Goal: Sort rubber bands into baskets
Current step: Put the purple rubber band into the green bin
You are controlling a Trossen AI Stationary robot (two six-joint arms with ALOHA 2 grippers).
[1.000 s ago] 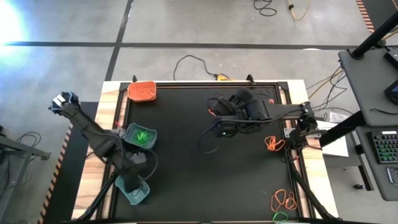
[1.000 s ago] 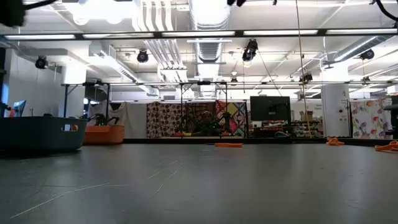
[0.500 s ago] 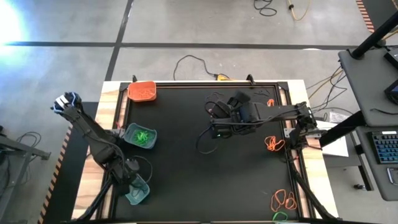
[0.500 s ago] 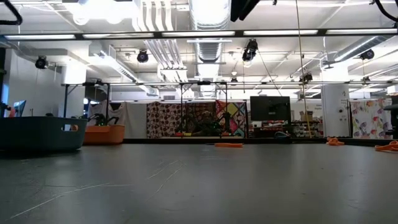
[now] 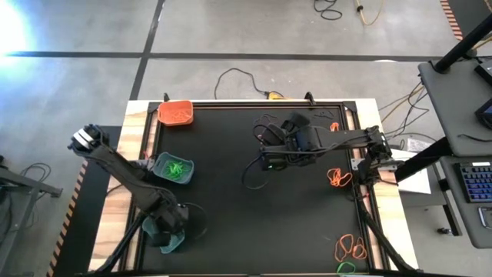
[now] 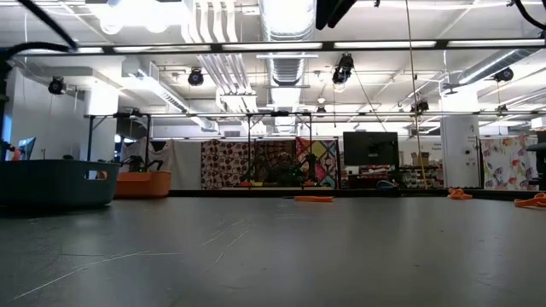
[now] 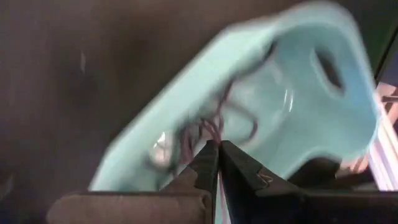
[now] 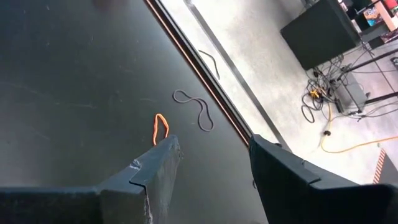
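My left pincer [image 7: 216,163] is pinched shut over the teal basket [image 7: 298,93]; my right pincer [image 8: 211,163] hangs open, empty, near an orange band [image 8: 160,128].

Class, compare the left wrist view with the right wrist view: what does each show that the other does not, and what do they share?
Only the left wrist view shows a teal basket holding dark rubber bands, with the shut left claw above it. Only the right wrist view shows an orange rubber band and a black rubber band lying loose near the mat's edge, beyond the open right claw. Both show the black mat.
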